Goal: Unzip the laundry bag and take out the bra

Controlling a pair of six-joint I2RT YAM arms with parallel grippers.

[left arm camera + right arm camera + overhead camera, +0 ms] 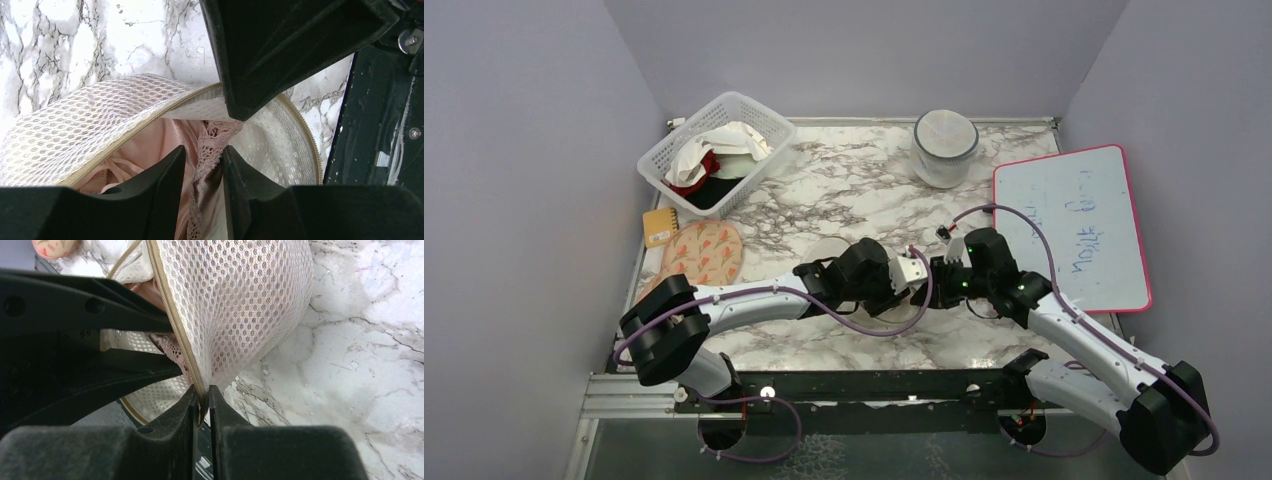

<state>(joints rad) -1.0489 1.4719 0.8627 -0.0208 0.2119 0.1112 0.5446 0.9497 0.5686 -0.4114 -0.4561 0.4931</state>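
The cream mesh laundry bag [75, 130] lies unzipped, its zip edge gaping. Inside shows the pale pink bra [145, 145] with a lace edge. My left gripper [204, 152] reaches into the opening and is closing on the bra's lace edge. My right gripper [201, 392] is shut on the bag's zip edge and holds the mesh [240, 305] up. A little of the bra [150, 290] shows there behind the left gripper's fingers [75, 340]. In the top view the left gripper [914, 272] and right gripper [944, 272] meet at mid-table and hide most of the bag.
A white basket [654, 160] of white, red and black clothes stands back left. A greyish-white pod with a dark rim [944, 145] stands at the back. A pink-framed whiteboard [1074, 225] lies right. A floral pad [704, 252] and a small tan block [659, 227] lie left.
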